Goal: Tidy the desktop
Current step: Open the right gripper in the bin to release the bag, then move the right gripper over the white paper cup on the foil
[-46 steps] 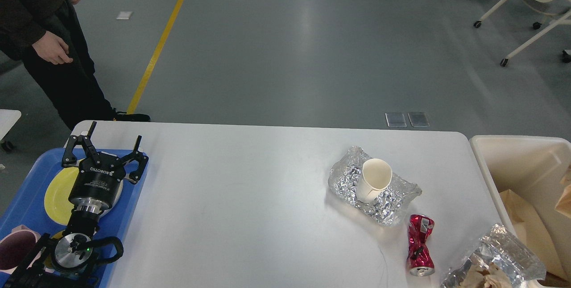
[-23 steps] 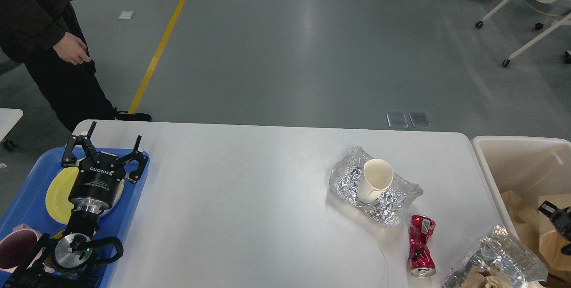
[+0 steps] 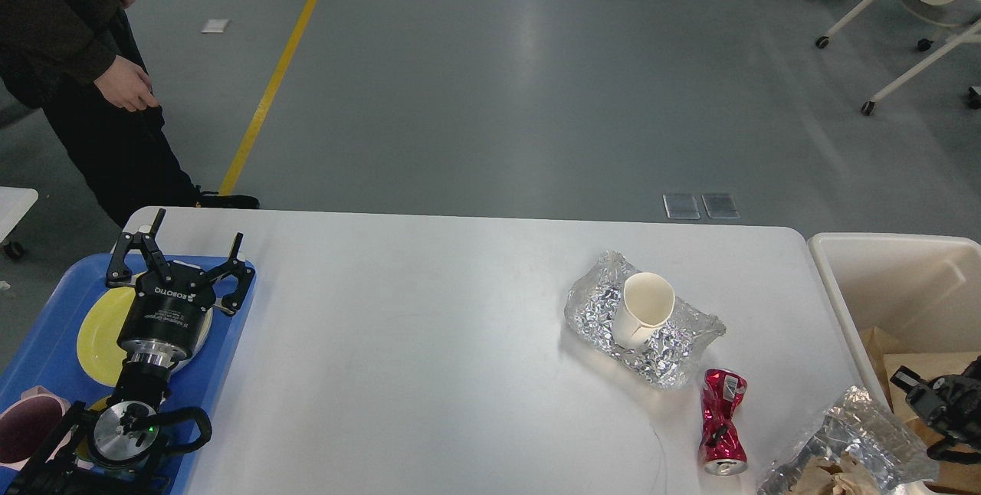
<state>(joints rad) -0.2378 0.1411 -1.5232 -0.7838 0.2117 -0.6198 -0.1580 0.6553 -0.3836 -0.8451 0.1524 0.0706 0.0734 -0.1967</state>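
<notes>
The surface (image 3: 429, 357) is filling much of the lower view. Near its right edge a paper cup (image 3: 642, 319) is resting on crumpled foil (image 3: 674, 353), a crushed red can (image 3: 722, 422) lying beside. Our left claw (image 3: 189, 257) is hovering spread wide over the blue tray (image 3: 222, 357) at the left edge. Our right claw (image 3: 931, 403) is showing above the bin (image 3: 881, 273); we cannot tell its state.

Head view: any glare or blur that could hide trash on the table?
Head view: sharp, evenly lit; soft shadows only. The foil under the paper cup glints, and ceiling light streaks the floor. The table is not washed out. The right end effector is cut off at the picture's edge.
</notes>
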